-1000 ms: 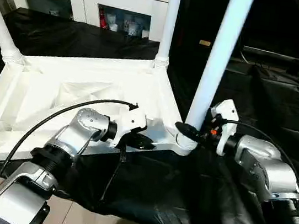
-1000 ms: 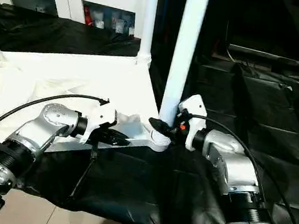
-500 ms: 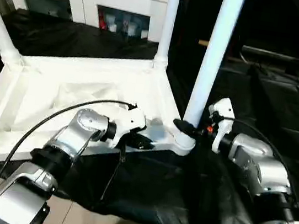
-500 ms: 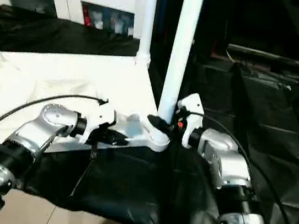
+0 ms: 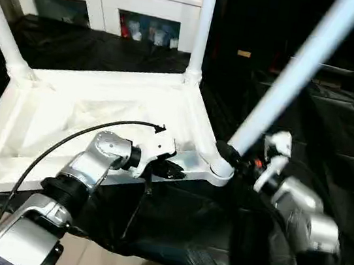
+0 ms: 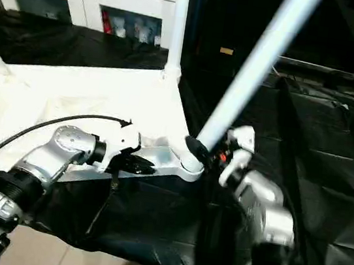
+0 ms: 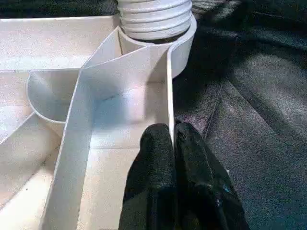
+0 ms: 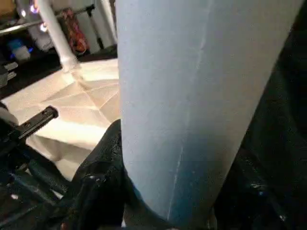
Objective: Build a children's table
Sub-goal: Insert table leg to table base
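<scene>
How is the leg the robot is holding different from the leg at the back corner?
The held leg leans far to the right; the back leg stands straight up. The held leg has the right pincer clamped near its base; nothing touches the back leg. The held leg sits at the near corner, by the left pincer. Both are long white tubes in the table top.

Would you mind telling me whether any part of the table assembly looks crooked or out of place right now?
Yes. The near-right leg, gripped near its base by the right gripper, leans sharply to the right in its corner socket, while the far-right leg stands upright. The left gripper pinches the tabletop's rim.
</scene>
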Robot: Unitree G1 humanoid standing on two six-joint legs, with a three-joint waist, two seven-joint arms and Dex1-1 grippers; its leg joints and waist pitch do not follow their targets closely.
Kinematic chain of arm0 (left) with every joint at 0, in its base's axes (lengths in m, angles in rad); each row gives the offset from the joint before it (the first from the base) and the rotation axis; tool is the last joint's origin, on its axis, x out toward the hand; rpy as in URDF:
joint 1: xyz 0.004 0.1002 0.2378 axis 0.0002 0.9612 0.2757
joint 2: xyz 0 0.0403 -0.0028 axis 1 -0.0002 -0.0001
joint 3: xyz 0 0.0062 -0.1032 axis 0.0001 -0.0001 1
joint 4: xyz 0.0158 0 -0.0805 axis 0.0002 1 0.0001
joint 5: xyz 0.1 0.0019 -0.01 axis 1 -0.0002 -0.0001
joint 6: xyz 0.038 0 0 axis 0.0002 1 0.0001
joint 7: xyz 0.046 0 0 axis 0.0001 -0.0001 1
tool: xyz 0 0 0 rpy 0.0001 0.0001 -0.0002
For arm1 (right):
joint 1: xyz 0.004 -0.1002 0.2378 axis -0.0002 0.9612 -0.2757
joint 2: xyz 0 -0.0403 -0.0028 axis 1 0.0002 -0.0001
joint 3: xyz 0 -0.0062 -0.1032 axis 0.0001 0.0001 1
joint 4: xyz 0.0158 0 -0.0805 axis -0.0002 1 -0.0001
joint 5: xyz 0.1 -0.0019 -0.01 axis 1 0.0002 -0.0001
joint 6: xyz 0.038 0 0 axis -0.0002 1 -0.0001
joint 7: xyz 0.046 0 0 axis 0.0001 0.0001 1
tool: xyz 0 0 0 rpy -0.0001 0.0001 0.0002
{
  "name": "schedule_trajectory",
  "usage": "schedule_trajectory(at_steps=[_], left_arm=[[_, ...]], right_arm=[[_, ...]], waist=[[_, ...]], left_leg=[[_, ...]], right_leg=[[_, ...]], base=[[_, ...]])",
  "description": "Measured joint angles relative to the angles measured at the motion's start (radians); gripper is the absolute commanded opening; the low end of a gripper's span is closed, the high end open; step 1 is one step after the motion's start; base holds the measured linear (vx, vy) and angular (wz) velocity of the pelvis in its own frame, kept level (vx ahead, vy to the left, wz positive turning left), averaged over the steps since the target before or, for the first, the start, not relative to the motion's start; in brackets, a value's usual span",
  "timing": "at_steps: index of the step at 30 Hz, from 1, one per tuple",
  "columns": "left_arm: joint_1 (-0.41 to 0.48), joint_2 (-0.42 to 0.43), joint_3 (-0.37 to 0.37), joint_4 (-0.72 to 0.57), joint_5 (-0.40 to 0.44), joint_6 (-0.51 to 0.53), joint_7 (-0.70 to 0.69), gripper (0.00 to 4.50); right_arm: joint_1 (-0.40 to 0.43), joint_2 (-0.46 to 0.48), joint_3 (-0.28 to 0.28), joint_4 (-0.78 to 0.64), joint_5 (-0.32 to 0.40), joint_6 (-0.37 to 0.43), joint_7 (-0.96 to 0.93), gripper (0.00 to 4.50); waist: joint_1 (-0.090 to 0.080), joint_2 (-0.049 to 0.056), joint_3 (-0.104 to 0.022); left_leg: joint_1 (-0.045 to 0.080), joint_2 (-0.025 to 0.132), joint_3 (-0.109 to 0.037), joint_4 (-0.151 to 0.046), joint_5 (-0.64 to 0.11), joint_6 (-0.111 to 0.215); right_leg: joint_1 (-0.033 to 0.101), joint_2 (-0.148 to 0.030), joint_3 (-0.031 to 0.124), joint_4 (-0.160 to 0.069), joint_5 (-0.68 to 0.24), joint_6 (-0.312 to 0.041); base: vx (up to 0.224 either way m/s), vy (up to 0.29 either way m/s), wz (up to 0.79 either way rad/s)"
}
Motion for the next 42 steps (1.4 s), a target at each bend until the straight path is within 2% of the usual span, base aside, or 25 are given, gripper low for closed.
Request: schedule_trajectory(at_steps=[4,13,25,33,42], left_arm=[[-0.002,-0.007,0.0,0.007,0.001,-0.004,0.002,0.0],[-0.004,-0.009,0.003,0.023,0.007,-0.025,0.005,0.0],[-0.003,-0.008,0.003,0.022,0.016,-0.035,0.006,0.0],[-0.001,-0.002,0.003,0.016,0.015,-0.037,-0.023,0.0],[0.014,0.056,-0.009,-0.018,-0.015,-0.029,-0.15,0.0]], right_arm=[[0.025,0.003,0.003,-0.024,-0.005,-0.021,-0.017,1.9],[0.032,-0.013,0.06,-0.069,-0.069,-0.038,-0.061,1.9],[-0.002,-0.112,0.156,-0.105,-0.152,-0.025,0.019,1.9],[-0.022,-0.138,0.166,-0.092,-0.161,-0.021,0.088,1.9],[-0.038,-0.168,0.206,-0.057,-0.136,-0.057,0.27,1.9]], waist=[[0.002,0.003,-0.002],[0.001,0.004,-0.002],[0.0,0.0,-0.003],[0.003,-0.001,-0.003],[-0.002,-0.01,-0.006]], left_leg=[[0.0,0.0,0.0,-0.001,0.0,0.0],[0.0,-0.001,0.0,-0.003,0.0,0.0],[0.0,-0.001,0.0,-0.004,0.0,0.0],[-0.001,-0.001,0.001,-0.007,0.0,0.0],[-0.001,0.0,0.001,-0.008,0.0,0.0]], right_leg=[[0.0,-0.001,-0.001,0.0,-0.001,0.001],[0.0,-0.001,-0.001,0.0,-0.002,0.003],[0.001,-0.001,-0.001,-0.001,-0.005,0.009],[0.001,-0.001,-0.001,0.0,-0.005,0.009],[0.0,-0.001,-0.002,-0.001,-0.007,0.009]], base=[[0.0,0.0,0.0],[0.0,0.0,0.0],[0.0,0.0,0.0],[0.0,0.0,0.0],[0.0,0.0,0.0]])
